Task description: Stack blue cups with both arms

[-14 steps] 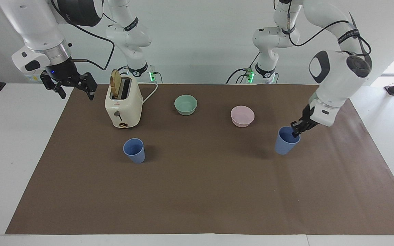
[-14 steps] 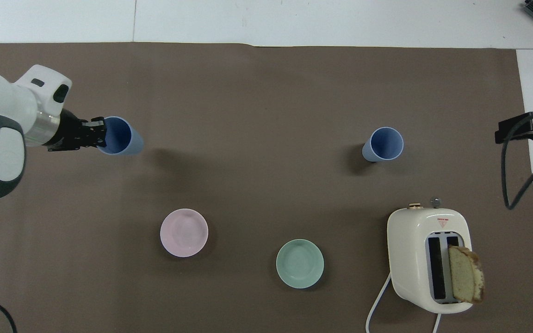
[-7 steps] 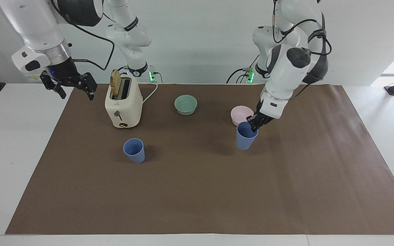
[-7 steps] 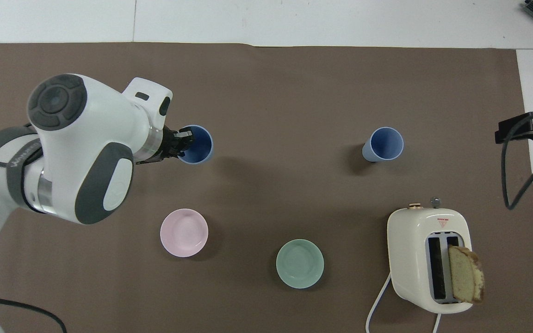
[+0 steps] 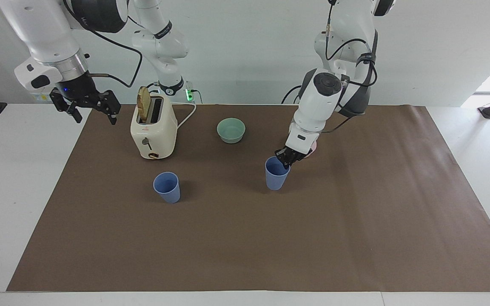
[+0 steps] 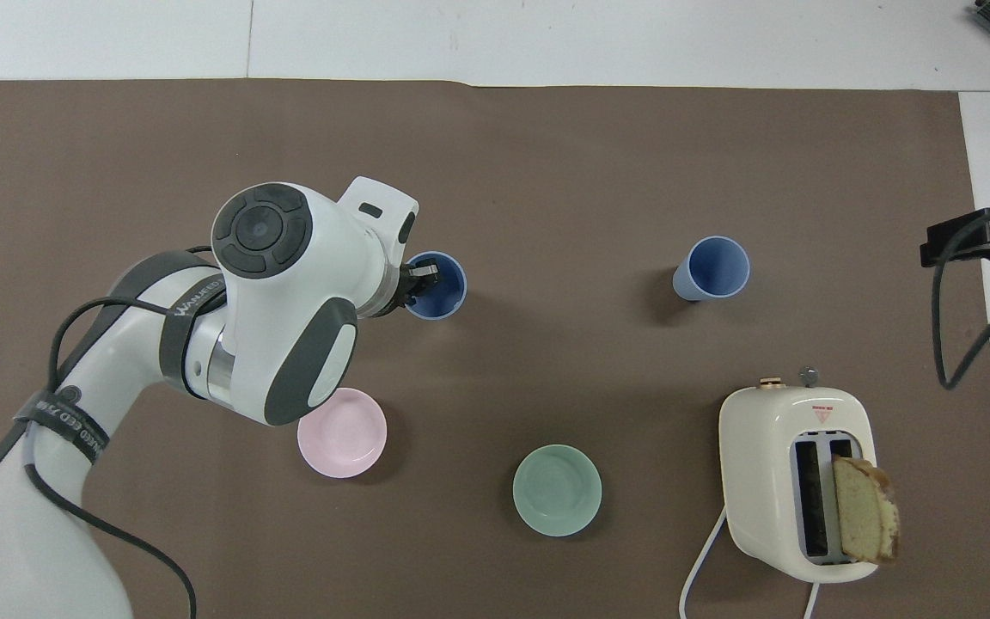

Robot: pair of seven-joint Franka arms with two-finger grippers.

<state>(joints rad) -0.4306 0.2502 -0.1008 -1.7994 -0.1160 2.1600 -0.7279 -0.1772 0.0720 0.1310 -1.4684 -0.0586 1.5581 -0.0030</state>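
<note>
Right gripper (image 5: 86, 109): fingers spread apart, holding nothing, raised over the brown mat's (image 5: 245, 238) edge beside the cream toaster (image 5: 153, 131). Free blue cup (image 5: 167, 187): matte, tapered, upright, farther from the robots than the toaster. Left gripper (image 5: 286, 160): clamped on the rim of the carried blue cup (image 5: 275, 178), apparently just clear of the mat, near the pink bowl (image 6: 342, 432). White table, white wall.

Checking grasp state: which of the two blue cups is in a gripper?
The blue cup beside the pink bowl: the left gripper is shut on its rim. The other blue cup, near the toaster, stands untouched.
</note>
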